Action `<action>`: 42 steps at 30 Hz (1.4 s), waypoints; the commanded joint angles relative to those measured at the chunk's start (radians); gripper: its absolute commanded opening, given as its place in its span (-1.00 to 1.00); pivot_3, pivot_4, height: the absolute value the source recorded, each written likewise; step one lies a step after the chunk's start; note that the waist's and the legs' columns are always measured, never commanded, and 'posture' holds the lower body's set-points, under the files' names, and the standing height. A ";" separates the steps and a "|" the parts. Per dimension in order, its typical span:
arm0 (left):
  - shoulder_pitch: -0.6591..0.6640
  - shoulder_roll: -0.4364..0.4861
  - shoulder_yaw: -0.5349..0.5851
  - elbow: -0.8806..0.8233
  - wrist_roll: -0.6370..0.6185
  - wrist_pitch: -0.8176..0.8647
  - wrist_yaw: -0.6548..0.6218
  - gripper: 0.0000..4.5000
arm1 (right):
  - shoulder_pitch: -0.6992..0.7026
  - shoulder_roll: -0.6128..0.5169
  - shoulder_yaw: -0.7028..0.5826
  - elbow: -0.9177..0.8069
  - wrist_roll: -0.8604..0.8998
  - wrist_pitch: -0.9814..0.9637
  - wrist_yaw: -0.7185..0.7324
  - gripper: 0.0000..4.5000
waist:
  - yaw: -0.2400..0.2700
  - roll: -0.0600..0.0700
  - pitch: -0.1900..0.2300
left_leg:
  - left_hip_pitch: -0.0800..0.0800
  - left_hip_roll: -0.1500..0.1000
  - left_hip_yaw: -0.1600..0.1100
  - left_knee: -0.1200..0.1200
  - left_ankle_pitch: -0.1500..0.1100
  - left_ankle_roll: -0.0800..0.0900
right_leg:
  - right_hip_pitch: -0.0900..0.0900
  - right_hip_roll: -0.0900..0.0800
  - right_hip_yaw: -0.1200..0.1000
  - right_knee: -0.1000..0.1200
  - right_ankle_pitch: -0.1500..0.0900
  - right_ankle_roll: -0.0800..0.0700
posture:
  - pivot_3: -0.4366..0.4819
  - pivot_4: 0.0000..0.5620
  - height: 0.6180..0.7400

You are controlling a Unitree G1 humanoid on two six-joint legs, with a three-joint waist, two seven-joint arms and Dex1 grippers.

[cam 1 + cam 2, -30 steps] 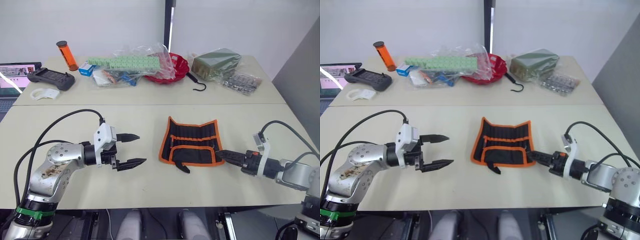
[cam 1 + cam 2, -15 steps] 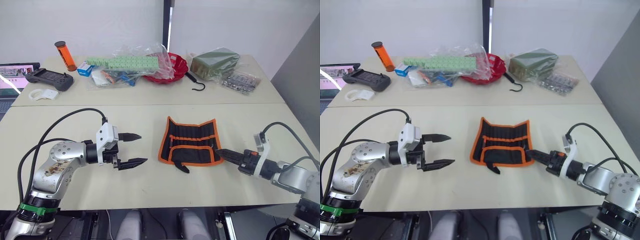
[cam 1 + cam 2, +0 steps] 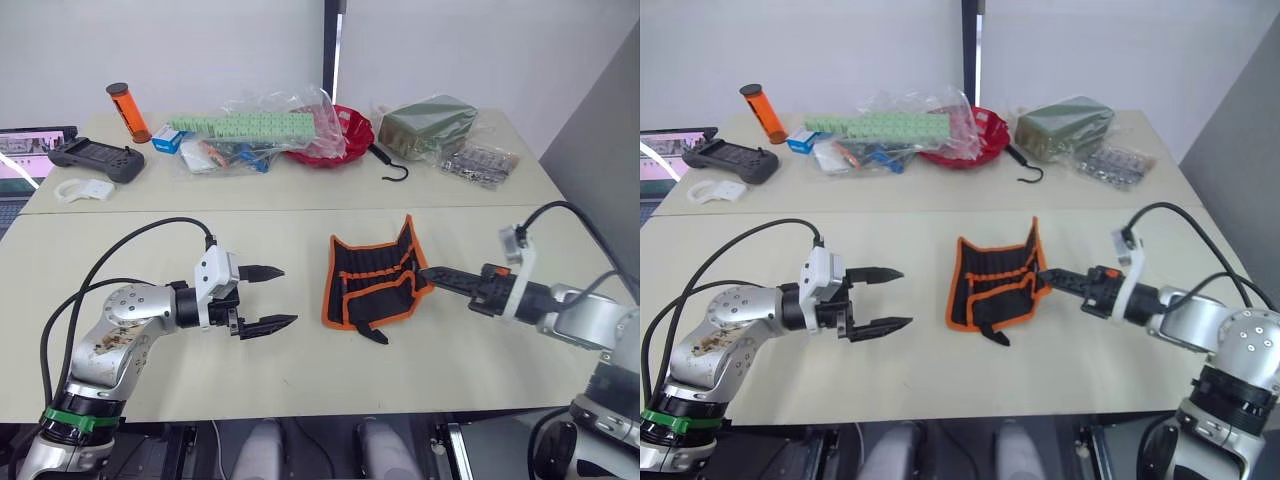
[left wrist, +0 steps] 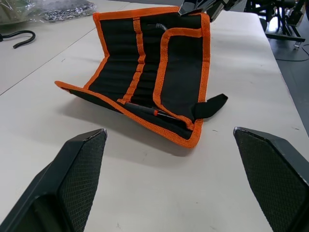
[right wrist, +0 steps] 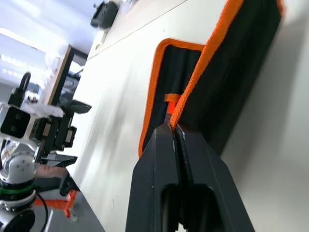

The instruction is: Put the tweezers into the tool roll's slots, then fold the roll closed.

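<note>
Tool roll [image 3: 373,282] is lying mid-tabletop [image 3: 300,370], well in front of the red bowl [image 3: 345,135]; soft, light fabric, probably sagging. Right gripper [image 3: 428,274] is pinching its orange edge trim, lifting that flap; left gripper [image 3: 270,297], jaws wide, is holding nothing

No text, label, brand, number or sign can be read. The laptop screen [image 3: 28,150] at the table's far left edge shows coloured content too small to make out, and the packets in clear bags [image 3: 255,135] along the far edge carry no print that can be read.
</note>
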 commanded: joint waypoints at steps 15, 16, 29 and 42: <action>0.039 0.002 0.019 -0.061 0.002 -0.013 0.044 1.00 | -0.016 -0.005 0.370 -0.088 -0.166 -0.079 0.026 -0.99 | 0.000 0.000 0.000 | 0.000 0.000 0.000 0.000 0.000 0.000 | 0.000 0.000 0.000 0.000 0.000 0.000 | -0.05 -0.47 1.00; 0.041 0.002 0.019 -0.063 0.001 -0.014 0.045 1.00 | -0.013 -0.001 0.383 -0.087 -0.178 -0.085 0.029 -0.99 | 0.000 0.000 0.000 | 0.000 0.000 0.000 0.000 0.000 0.000 | 0.000 0.000 0.000 0.000 0.000 0.000 | -0.05 -0.47 1.00; 0.040 0.018 0.030 -0.069 -0.006 -0.005 0.053 1.00 | 0.039 0.108 0.431 0.018 -0.356 -0.228 0.045 -0.99 | -0.004 0.000 0.000 | 0.001 0.001 -0.001 0.000 0.000 0.000 | 0.000 0.000 0.000 0.000 0.000 0.000 | -0.05 -0.47 1.00; 0.014 0.024 0.020 -0.057 -0.008 -0.003 0.041 1.00 | 0.067 0.143 0.308 -0.003 -0.262 -0.184 0.094 0.45 | -0.001 -0.001 0.000 | 0.004 0.001 0.000 0.000 0.000 0.000 | 0.002 0.000 0.000 0.001 0.000 0.000 | -0.05 -0.47 1.00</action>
